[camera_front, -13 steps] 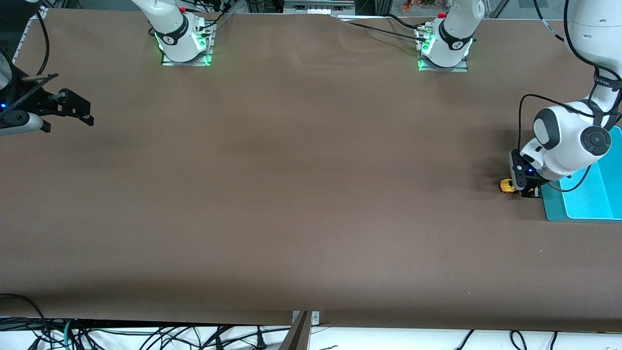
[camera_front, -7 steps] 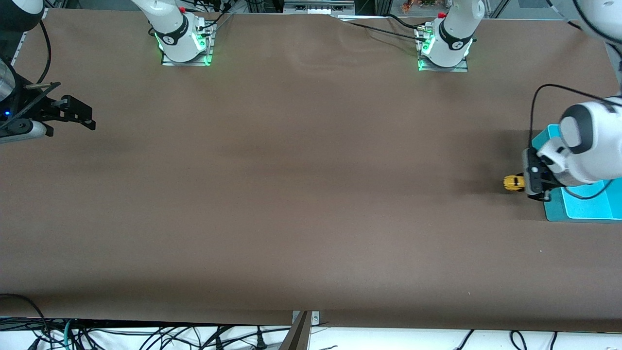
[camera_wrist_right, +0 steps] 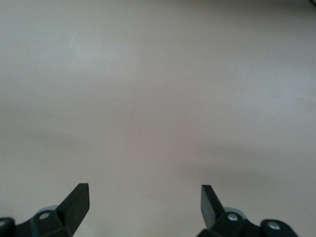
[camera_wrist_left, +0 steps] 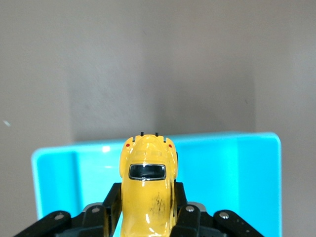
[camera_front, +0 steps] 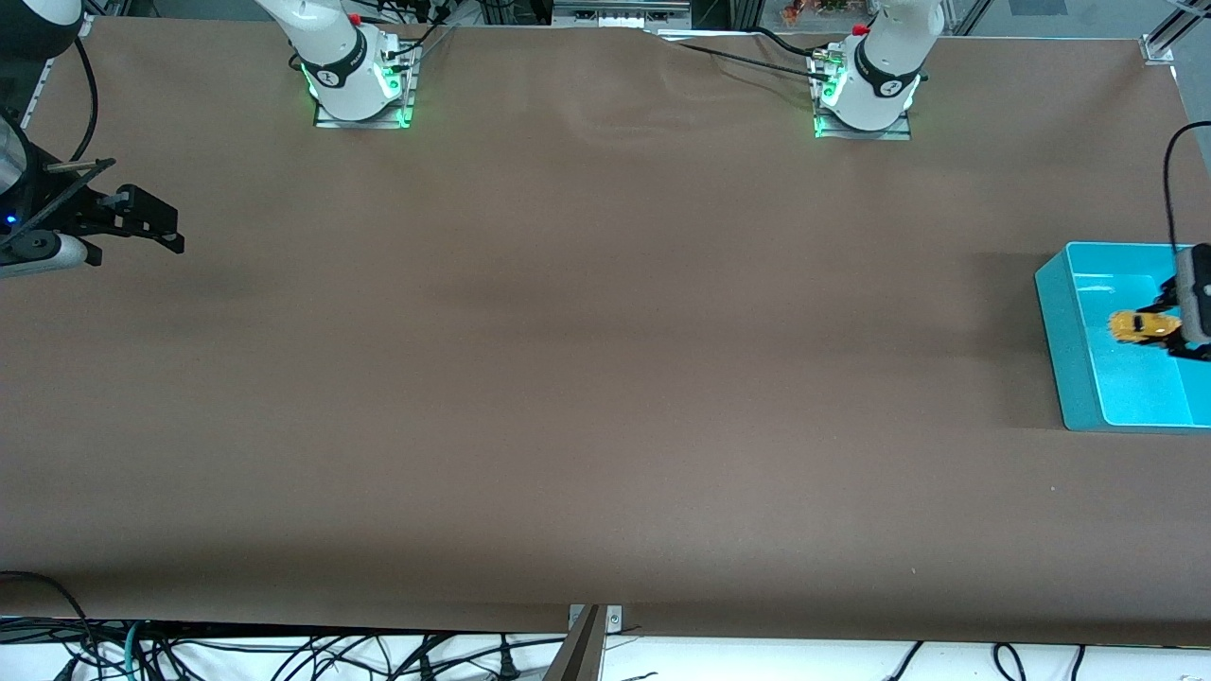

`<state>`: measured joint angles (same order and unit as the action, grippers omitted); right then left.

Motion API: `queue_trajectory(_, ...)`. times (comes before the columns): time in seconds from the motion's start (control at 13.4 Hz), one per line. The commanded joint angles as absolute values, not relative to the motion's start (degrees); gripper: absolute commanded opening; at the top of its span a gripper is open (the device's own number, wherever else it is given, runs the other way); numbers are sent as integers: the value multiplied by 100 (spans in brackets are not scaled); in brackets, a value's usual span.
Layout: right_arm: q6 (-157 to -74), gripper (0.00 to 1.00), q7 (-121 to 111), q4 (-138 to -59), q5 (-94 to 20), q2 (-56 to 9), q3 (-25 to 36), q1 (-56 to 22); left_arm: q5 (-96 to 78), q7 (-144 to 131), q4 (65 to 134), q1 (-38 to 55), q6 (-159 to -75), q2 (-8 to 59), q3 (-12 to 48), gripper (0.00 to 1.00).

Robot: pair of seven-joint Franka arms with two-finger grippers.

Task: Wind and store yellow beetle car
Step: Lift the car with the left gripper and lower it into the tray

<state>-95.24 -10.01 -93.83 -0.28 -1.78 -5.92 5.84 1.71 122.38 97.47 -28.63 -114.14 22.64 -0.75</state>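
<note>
The yellow beetle car (camera_front: 1142, 326) is held in the air over the turquoise bin (camera_front: 1079, 350) at the left arm's end of the brown tabletop (camera_front: 605, 378), pinched at its sides by the left end effector (camera_wrist_left: 147, 217). The right end effector (camera_wrist_right: 144, 205) waits over bare tabletop at the right arm's end, fingers spread wide and holding nothing.

Both arms are glossy white with black joint collars. Each base (camera_front: 358, 71) sits on a metal plate, ringed by a green glow, with a small red cap near the top; the other base (camera_front: 866, 80) matches, and black cables trail from both. The right gripper (camera_wrist_right: 144, 207) has matte black wedge-tipped fingers and silver screws. The left gripper (camera_wrist_left: 147, 217) shows the same black finish and round screws.
</note>
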Motion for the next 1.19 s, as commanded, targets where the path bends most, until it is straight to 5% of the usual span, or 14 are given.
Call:
queue_trajectory(0.0,-9431,100,-993,-9237,-53,-229,-589,580,587,12463,9527,-2979,-11547,2644,0,3)
queue_trajectory(0.6,-9439,100,-993,-9237,-53,-229,-589,571,554,12480,9624,-3287,-13199,3488,0,4)
queue_trajectory(1.12,-9439,100,-1002,-9237,-62,-237,-589,571,423,12463,9685,-3287,-13596,3841,0,4)
